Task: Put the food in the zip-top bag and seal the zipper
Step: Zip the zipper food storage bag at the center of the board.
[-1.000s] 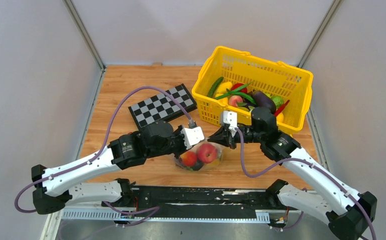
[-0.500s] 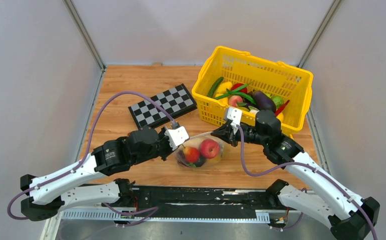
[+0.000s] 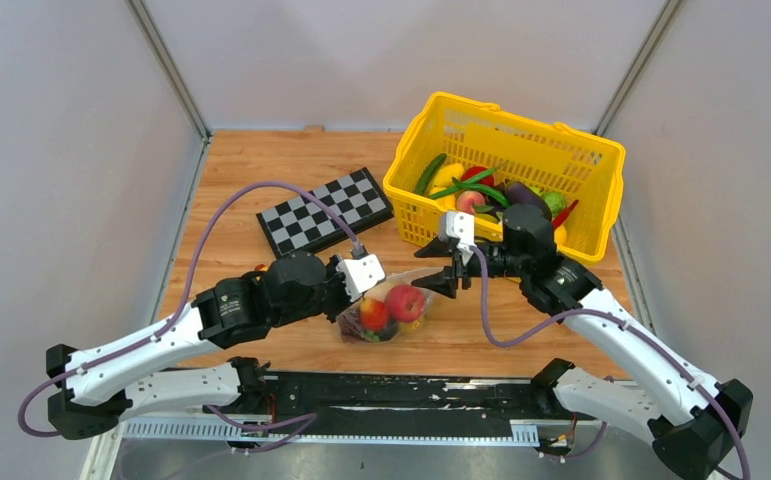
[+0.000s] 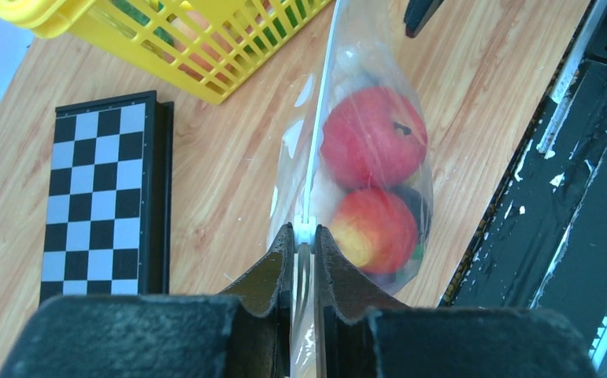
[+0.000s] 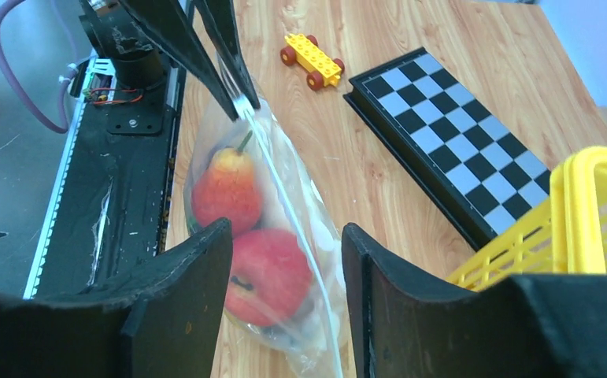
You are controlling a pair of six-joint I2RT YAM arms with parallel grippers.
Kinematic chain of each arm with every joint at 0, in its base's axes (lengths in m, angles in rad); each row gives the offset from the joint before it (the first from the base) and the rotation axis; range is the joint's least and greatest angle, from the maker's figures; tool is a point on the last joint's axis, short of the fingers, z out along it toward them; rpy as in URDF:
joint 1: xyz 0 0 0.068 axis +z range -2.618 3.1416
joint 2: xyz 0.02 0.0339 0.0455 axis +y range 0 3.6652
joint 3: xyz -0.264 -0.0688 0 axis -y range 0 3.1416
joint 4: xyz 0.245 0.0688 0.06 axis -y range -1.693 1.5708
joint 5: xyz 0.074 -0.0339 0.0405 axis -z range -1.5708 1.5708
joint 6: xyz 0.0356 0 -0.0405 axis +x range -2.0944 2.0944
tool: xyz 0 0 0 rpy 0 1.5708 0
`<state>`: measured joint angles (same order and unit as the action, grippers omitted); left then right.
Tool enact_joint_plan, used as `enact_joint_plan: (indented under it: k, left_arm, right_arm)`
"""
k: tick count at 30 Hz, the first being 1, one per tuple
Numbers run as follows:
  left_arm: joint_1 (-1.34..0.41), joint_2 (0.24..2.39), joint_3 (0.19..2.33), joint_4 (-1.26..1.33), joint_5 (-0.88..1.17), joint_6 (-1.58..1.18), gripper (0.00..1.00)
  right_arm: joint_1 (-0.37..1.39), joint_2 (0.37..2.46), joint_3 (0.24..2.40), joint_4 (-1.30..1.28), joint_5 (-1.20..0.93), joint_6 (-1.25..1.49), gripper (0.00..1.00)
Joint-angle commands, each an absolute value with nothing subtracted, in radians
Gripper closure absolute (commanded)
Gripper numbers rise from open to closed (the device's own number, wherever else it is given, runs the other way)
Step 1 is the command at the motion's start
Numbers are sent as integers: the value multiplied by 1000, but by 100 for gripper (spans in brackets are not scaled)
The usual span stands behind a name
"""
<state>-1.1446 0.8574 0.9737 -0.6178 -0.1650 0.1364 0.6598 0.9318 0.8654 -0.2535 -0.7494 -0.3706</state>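
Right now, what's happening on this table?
The left gripper is shut on the zipper at one end of the zip-top bag. The bag holds two red fruits, among other pieces. The right gripper is open, with its fingers on either side of the zipper line toward the other end, not closed on it. Whether the zipper is fully sealed cannot be told. A yellow basket of more toy produce stands behind.

The zip-top bag (image 4: 363,47) is thin clear plastic, glossy and creased. The food (image 4: 375,138) inside has smooth, faintly shiny skins. The table (image 3: 251,170) is light wood, grained, satin. The basket (image 3: 571,160), at 1 o'clock, is glossy yellow plastic lattice. The left gripper (image 4: 304,236) is matt black, grainy.
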Motion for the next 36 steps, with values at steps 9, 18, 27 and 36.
enact_joint_plan:
  k: [9,18,27,36]
  left_arm:
    - [-1143,872,1014,-538,-118,143,100]
    - [-1143,866,1009,-536,-127,131,100]
    - [-1143,814,987,-590,-192,136,100]
    - [-1144,737,944,-679,-293,94,100]
  right_arm:
    - [739,1149,1038,-329,-900,-465,45]
    - [771,1196,1013,-242,-839,-424,73]
    - [763,1140,948,-170,-702,-386,100]
    - [711,1073,912,-175,-661,-349,100]
